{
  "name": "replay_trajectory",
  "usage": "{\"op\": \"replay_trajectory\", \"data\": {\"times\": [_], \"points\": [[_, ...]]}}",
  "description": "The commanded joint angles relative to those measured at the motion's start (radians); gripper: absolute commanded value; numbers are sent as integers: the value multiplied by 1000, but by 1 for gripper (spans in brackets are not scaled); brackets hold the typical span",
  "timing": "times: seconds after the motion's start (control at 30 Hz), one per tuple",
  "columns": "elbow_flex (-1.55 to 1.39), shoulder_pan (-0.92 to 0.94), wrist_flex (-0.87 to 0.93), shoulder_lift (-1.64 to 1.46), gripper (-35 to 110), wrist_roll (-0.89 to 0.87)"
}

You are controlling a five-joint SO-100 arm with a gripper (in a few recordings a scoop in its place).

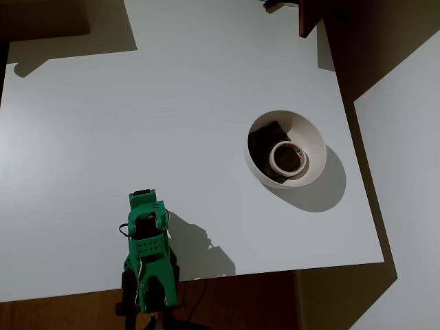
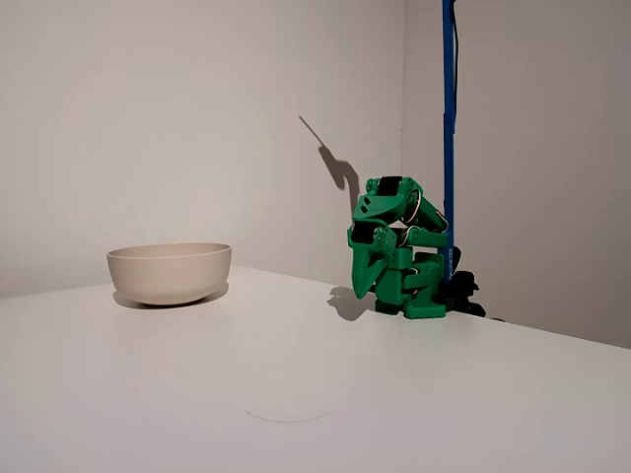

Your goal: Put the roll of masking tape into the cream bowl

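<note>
White table (image 1: 137,103) bearing, at its near edge in the overhead view, the folded green arm (image 1: 148,258), well apart from the cream bowl (image 1: 309,134). The roll of masking tape (image 1: 284,157) lies inside the bowl beside a dark lump (image 1: 265,141); the placing step appears complete, and no further move seems required. Gripper (image 2: 363,281) tucked downward; it is shut and empty. Nothing obstructs the table between arm and bowl.
</note>
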State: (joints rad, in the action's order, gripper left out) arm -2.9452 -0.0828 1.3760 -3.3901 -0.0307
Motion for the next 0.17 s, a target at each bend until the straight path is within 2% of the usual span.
{"op": "replay_trajectory", "data": {"times": [0.0, 0.13], "points": [[31, -11, 11, 2, -8, -6], [31, -11, 11, 2, -8, -6]]}}
